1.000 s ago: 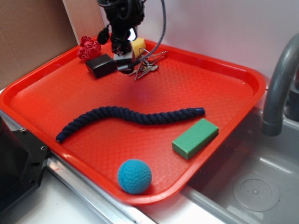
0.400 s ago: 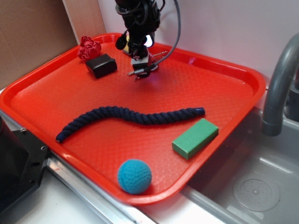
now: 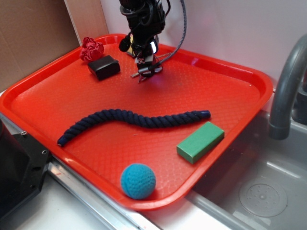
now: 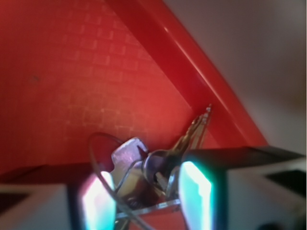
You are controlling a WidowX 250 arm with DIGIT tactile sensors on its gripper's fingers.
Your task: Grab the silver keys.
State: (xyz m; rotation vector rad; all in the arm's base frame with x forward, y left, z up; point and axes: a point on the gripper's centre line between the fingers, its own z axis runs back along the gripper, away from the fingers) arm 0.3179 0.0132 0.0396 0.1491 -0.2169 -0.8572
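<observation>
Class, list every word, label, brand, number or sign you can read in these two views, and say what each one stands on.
None: no readable text in either view.
Keys, between the gripper pads: any stamping is too blurred to read.
Black box, green block, tray: no print shows.

The red tray carries a navy rope, green block, blue ball, black box and red knot.

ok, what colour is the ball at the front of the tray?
Blue-teal, crocheted texture. The ball shows best in the exterior view, near the tray front rim.
</observation>
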